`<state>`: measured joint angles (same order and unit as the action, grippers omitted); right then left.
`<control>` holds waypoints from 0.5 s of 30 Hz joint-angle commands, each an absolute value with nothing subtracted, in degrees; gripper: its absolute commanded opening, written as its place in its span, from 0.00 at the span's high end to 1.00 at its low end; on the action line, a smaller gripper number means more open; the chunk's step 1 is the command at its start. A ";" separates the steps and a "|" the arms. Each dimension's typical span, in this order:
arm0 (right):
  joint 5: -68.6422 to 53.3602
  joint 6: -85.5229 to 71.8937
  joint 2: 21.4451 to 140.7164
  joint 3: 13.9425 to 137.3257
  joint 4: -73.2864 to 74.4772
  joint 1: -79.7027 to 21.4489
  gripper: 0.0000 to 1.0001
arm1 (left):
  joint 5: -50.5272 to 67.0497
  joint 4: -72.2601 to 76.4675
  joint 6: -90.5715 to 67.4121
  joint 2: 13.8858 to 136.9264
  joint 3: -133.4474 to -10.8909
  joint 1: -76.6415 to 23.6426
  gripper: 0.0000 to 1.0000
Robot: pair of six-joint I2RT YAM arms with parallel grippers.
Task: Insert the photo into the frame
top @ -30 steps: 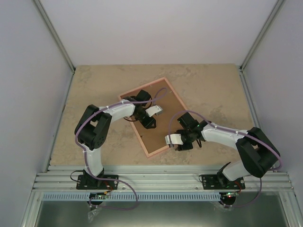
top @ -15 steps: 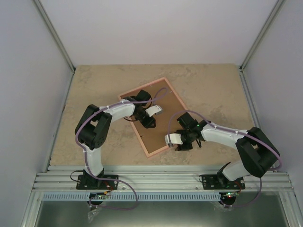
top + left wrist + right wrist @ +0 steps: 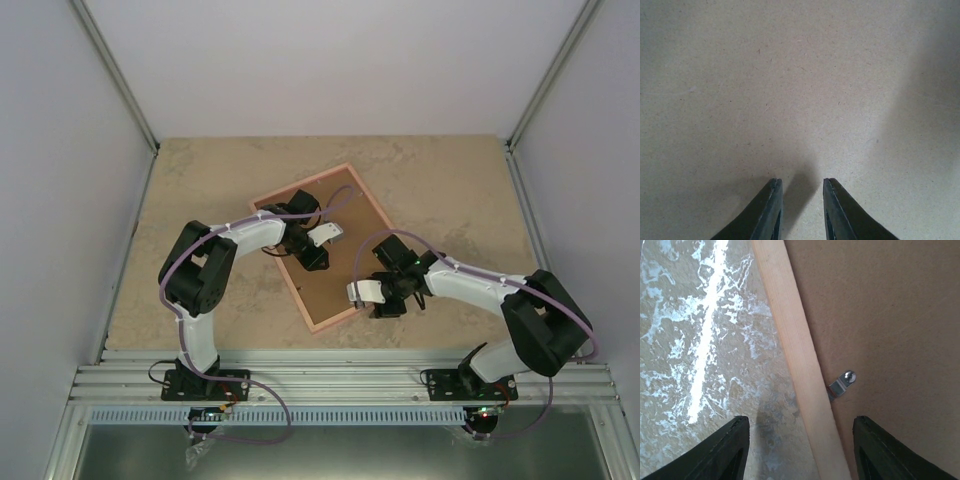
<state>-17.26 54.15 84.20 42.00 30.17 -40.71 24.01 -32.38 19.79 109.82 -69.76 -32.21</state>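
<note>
Two arms meet over the thin, flat pink rectangular picture frame (image 3: pixel 372 202) in the top view. It lies askew on the beige stone-patterned table (image 3: pixel 200 200), back up, with its plain brown fibreboard backing board (image 3: pixel 335 285) filling it. The left gripper (image 3: pixel 317 260) hangs over the board's middle, and the right gripper (image 3: pixel 385 308) is at the frame's near border. The photo, a sunset paper print, shows nowhere; whether it is hidden or elsewhere, I cannot tell. From the left wrist, the left gripper (image 3: pixel 800 200) has its fingers a narrow gap apart, holding nothing, close over bare board. From the right wrist, the right gripper (image 3: pixel 797 450) stands wide apart and empty, straddling the pale border beside a small silver metal turn clip (image 3: pixel 842 382) where border meets board. The frame looks light, stiff and flush to the table, so it is probably best pinched across its narrow border. The clip would need a careful sideways nudge.
</note>
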 commanded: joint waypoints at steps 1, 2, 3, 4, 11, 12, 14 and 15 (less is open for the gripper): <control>-17.18 53.96 83.61 44.42 32.11 -41.28 0.42 | 22.51 -33.93 20.92 112.42 -68.24 -32.87 0.74; -17.34 53.96 83.92 44.76 32.41 -41.29 0.42 | 22.50 -33.97 20.94 112.41 -68.27 -32.88 0.74; -17.46 53.96 84.13 44.94 32.48 -41.31 0.43 | 22.48 -34.01 21.02 112.41 -68.34 -32.92 0.74; -17.56 53.92 84.44 44.99 32.50 -41.42 0.43 | 22.50 -33.89 20.93 112.42 -68.33 -32.88 0.74; -17.03 53.40 86.93 43.61 30.61 -42.57 0.49 | 22.59 -33.90 20.80 112.51 -68.54 -32.94 0.74; -17.02 53.36 87.30 43.43 30.33 -42.76 0.49 | 22.59 -33.92 20.78 112.46 -68.49 -32.92 0.74; -17.16 53.22 87.91 43.19 29.86 -42.87 0.50 | 22.46 -33.92 20.81 112.38 -68.53 -32.93 0.74; -17.14 53.09 88.07 43.09 29.54 -42.93 0.50 | 22.42 -34.00 20.91 112.33 -68.48 -32.90 0.74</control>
